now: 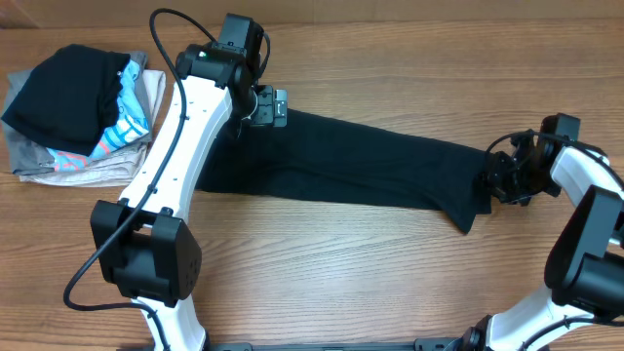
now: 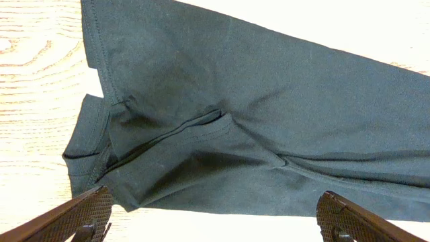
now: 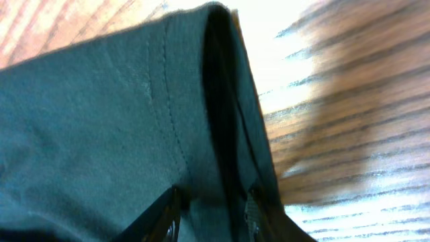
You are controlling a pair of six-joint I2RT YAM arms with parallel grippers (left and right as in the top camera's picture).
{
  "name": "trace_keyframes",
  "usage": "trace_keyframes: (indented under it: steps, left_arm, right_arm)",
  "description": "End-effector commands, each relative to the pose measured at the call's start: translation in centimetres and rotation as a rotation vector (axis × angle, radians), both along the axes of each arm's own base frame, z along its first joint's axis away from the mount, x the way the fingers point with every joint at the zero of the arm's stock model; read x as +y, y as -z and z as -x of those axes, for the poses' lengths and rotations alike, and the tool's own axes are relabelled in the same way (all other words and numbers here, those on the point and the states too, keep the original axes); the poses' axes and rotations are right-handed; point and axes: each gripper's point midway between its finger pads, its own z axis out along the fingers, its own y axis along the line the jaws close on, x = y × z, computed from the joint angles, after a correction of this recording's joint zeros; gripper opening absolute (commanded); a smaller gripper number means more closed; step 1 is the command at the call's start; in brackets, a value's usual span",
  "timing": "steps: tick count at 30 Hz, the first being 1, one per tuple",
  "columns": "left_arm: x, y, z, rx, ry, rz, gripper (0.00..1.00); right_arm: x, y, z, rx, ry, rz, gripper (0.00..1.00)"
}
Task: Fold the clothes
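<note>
**Black T-shirt lies in a long band, not yet gripped at the right end**

At the far left of the worktop (image 1: 390,58) sits a pile of folded garments (image 1: 73,112), grey and turquoise-patterned with something dark on top. It is well apart from the work, apparently put out of the way.

Just right of the pile, the left arm (image 1: 185,127) reaches to the far side. Its jaws are spread wide and hold nothing, hovering over the left end of the black T-shirt (image 1: 361,171). The left wrist view looks straight down between the two fingers onto the fabric. There a hemmed flap, probably a sleeve (image 2: 87,144), lies tucked across the body. Poised like this, the jaws look ready to drop and pinch that end.

The shirt itself lies flat at mid-worktop, already doubled lengthwise into a narrow strip slanting from far left to near right. The next fold would likely bring one end over the other.

At the strip's right end, the right arm (image 1: 585,195) has its jaws part open around the doubled edge of the shirt. The wrist view shows cloth running between the fingers. The jaws have not closed, so they do not yet hold the end. One risk is that the soft layers slide apart if only one end is lifted.
</note>
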Motion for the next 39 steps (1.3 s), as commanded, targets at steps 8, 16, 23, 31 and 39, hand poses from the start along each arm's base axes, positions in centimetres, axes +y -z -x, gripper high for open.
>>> trace_keyframes:
  steps: [8, 16, 23, 31, 39]
  left_arm:
    - [0.3, 0.8, 0.0, 0.016, -0.008, -0.012, 1.00]
    - [0.3, 0.8, 0.0, 0.015, -0.008, -0.012, 1.00]
    - [0.3, 0.8, 0.0, 0.016, -0.008, -0.012, 1.00]
    - [0.3, 0.8, 0.0, 0.016, -0.008, -0.012, 1.00]
    - [0.3, 0.8, 0.0, 0.015, -0.008, -0.012, 1.00]
  right_arm:
    - [0.2, -1.7, -0.7, -0.001, -0.005, -0.033, 0.21]
    - [-0.4, -4.0, -2.2, -0.030, -0.006, -0.022, 0.17]
    - [-0.5, -3.6, -1.6, 0.000, -0.003, -0.009, 0.17]
    - [-0.4, -1.5, 0.6, 0.074, 0.026, 0.004, 0.36]
    - [0.5, -0.4, 0.9, 0.053, 0.022, -0.038, 0.30]
